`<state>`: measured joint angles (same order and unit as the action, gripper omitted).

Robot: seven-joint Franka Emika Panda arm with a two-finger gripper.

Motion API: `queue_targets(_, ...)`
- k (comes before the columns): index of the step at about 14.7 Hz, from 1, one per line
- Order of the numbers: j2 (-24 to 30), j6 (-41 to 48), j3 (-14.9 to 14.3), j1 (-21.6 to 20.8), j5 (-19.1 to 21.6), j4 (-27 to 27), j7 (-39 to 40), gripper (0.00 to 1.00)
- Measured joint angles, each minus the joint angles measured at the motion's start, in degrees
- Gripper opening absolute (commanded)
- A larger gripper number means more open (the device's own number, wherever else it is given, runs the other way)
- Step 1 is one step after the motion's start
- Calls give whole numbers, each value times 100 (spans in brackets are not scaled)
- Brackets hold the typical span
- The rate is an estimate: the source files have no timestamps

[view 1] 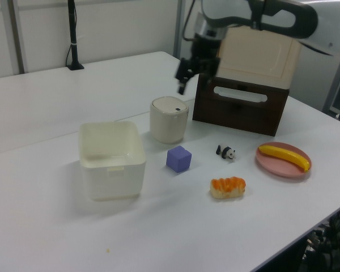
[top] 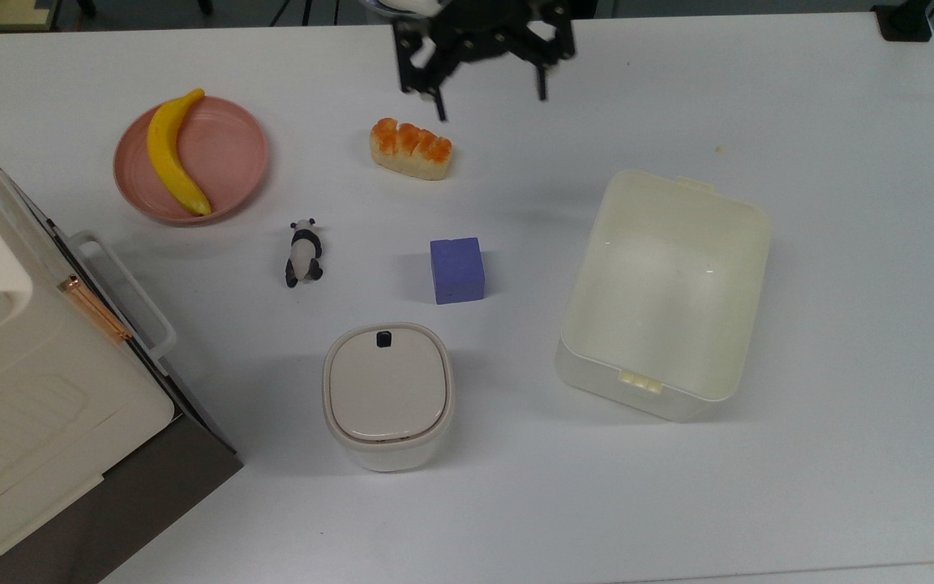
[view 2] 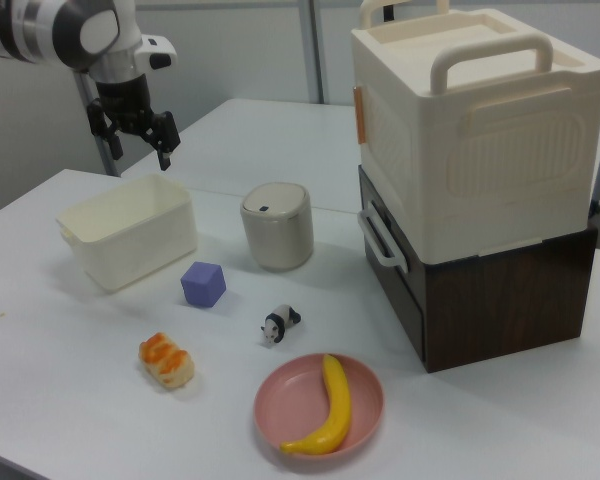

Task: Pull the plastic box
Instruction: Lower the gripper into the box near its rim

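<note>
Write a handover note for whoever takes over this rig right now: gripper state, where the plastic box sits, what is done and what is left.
Gripper: open, holding nothing, raised above the table, near the top edge in the top view.
Plastic box: lidless and empty, on the table at the top view's right, beside the purple cube. The gripper is well apart from it.
Done: no contact with the box yet.
Left: bring the gripper to the box, probably catch a wall or rim, then pull.

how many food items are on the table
2: a banana lying on the pink plate at the top view's left, and a bread roll on the table right of it.
</note>
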<state>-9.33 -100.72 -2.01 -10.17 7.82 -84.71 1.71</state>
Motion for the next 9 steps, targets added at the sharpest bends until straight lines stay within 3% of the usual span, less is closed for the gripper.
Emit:
queue_targets(2, -375, -702, 8, -196, 166, -12, 256, 100)
queue_targets(5, -869, -1497, 16, -553, 168, -4, 1257, 100)
queue_targets(9, -1436, -2364, 19, -1051, -179, 96, 1904, 100)
